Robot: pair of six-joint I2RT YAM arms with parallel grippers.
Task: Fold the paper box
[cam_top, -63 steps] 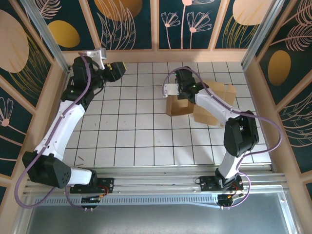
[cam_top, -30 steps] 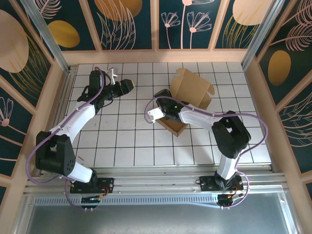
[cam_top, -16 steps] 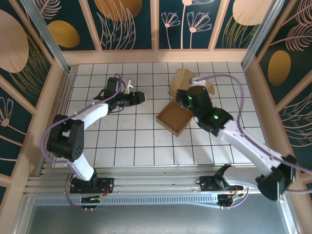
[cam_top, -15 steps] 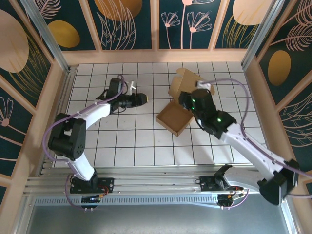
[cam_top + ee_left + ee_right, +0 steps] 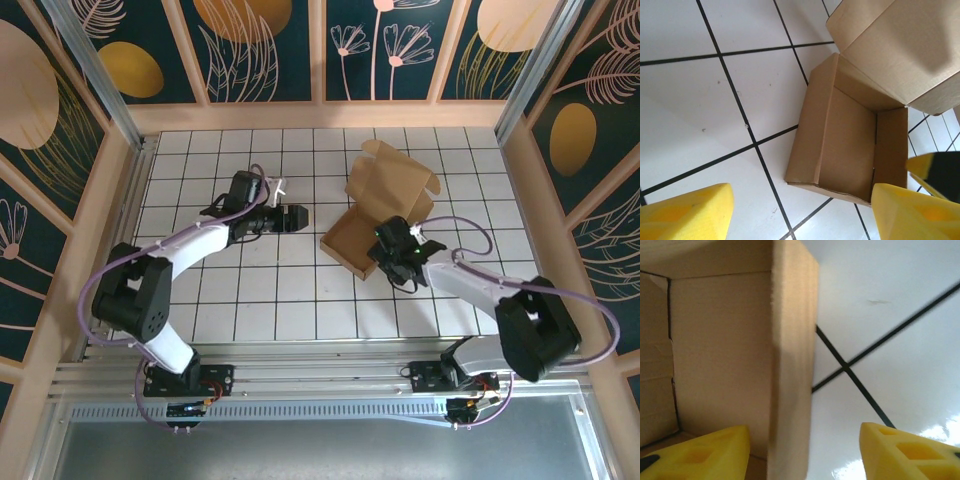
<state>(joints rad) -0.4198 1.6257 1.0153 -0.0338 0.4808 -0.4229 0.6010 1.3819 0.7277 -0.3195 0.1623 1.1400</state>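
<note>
right pincer (image 5: 805, 452) gapes astride one side wall of the paper box (image 5: 352, 238) at mid-frame on the counter (image 5: 250, 290), left pincer (image 5: 800, 215) wide and empty nearby; light, stiff cardboard likely creases, so pinch wall edges.

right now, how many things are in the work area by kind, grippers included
paper box: 1
grippers: 2, the left gripper and the right gripper
total: 3
</note>
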